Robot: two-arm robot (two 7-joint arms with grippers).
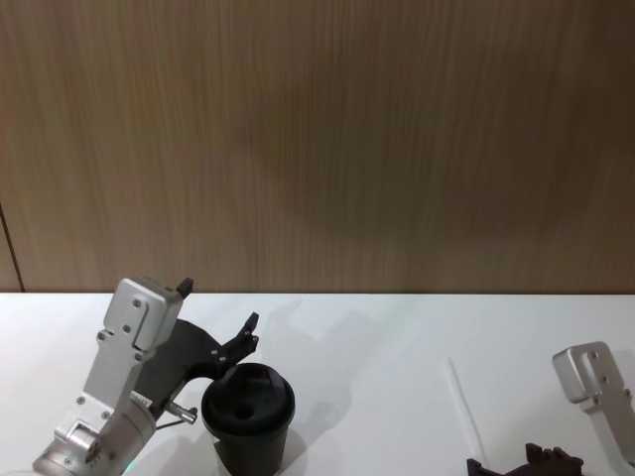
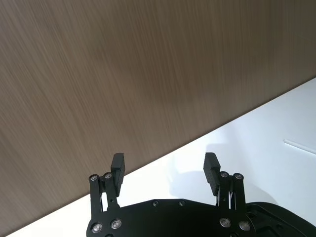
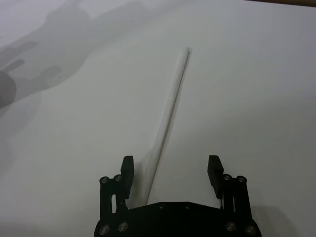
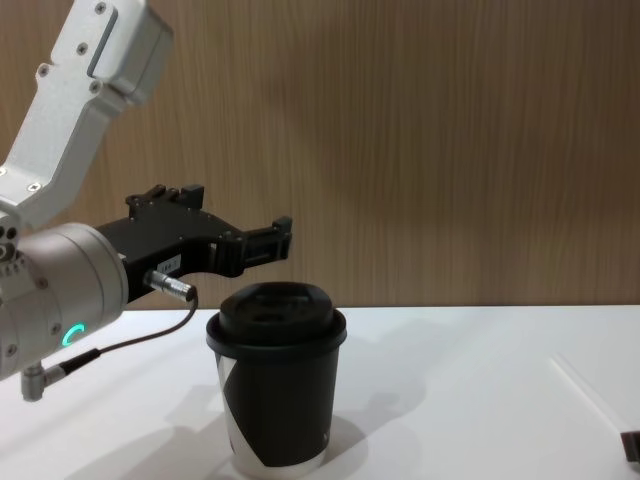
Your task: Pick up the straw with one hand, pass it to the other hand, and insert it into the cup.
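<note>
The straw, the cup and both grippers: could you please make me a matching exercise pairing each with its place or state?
1. straw
2. cup
3. left gripper
4. right gripper

A. open, raised beside the cup
B. lying flat on the table
C. open, above the straw's near end
D. upright, lid on

Pairs: 1-B, 2-D, 3-A, 4-C.
</note>
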